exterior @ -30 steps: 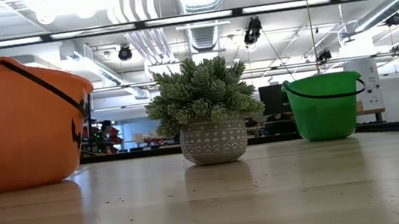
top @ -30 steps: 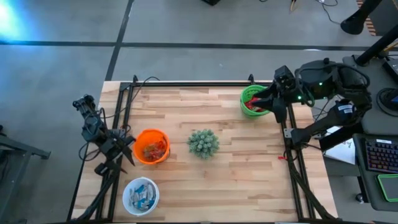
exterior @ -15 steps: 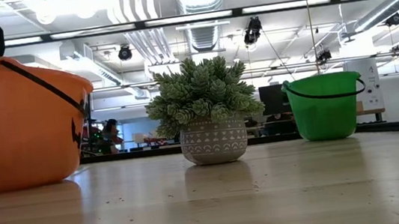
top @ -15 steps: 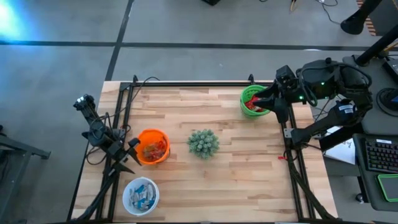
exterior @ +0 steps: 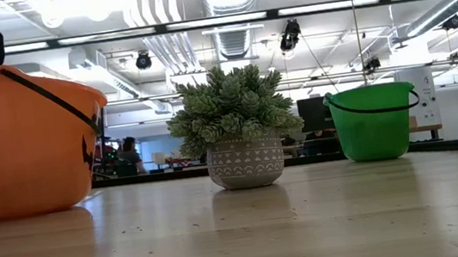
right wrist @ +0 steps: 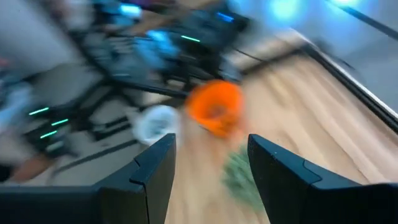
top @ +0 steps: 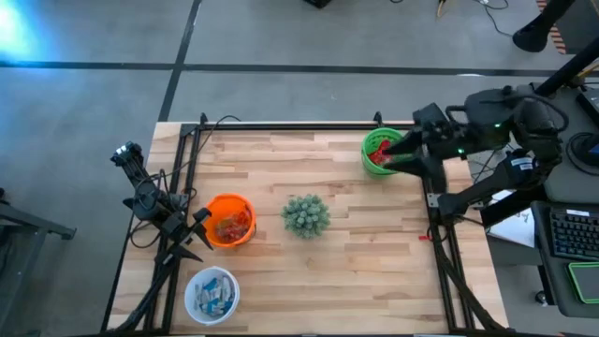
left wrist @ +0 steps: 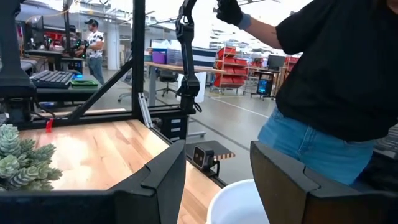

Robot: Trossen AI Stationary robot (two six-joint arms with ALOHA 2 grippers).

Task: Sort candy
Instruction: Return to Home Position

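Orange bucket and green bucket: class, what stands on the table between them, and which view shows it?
A potted spiky green plant stands between the orange bucket and the green bucket, touching neither; the low view shows it plainly.

Two matte-black, jointed robot arms: the left arm slim and knuckled, the right arm bulkier, looped with black cables and dotted with a small green light. The left gripper and right gripper each carry two dark, angular, flat-faced fingers.
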